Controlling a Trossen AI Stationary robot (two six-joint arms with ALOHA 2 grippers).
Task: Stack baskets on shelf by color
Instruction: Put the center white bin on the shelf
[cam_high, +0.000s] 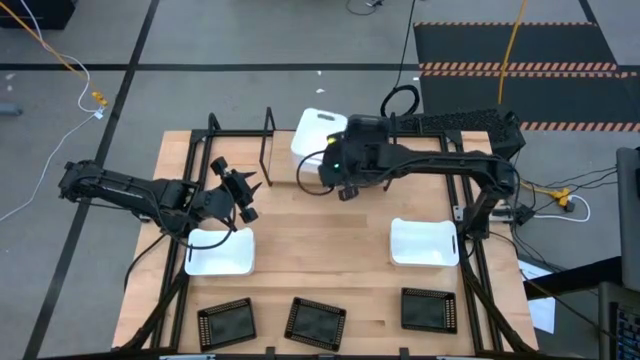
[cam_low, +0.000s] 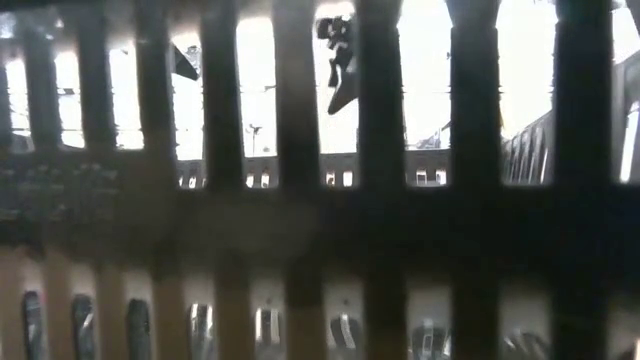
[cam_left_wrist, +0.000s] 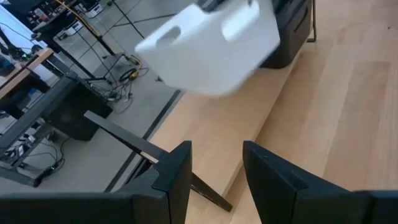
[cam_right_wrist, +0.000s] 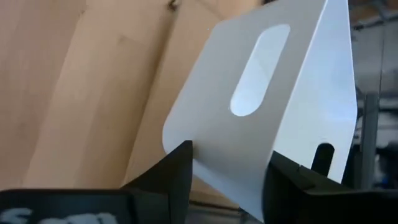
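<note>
My right gripper (cam_right_wrist: 227, 180) is at the table's far middle, part open at a white basket (cam_high: 318, 135) over the shelf (cam_high: 240, 150), whose black rod dividers stand along the far edge. In the left wrist view this basket (cam_left_wrist: 214, 46) hangs tilted in front of a dark basket (cam_left_wrist: 289, 31). My left gripper (cam_high: 240, 190) is open and holds nothing; it hovers just beyond a second white basket (cam_high: 220, 250) resting on the table. A third white basket (cam_high: 424, 243) sits to the right. Three black gridded trays (cam_high: 315, 320) lie along the near edge. My right gripper straddles the white basket's end wall, just below the oval handle slot (cam_right_wrist: 258, 71), with the wall (cam_right_wrist: 230, 155) running down between the two fingers. The basket is lifted clear and tilted above the shelf's ledge.
A black tray standing right before the low camera fills that view with dark bars (cam_low: 300, 200); only a gripper (cam_low: 340, 60) shows above them. Bare wood (cam_high: 320, 250) lies between the two resting white baskets. Black frame rods (cam_high: 470, 270) run along the table's sides.
</note>
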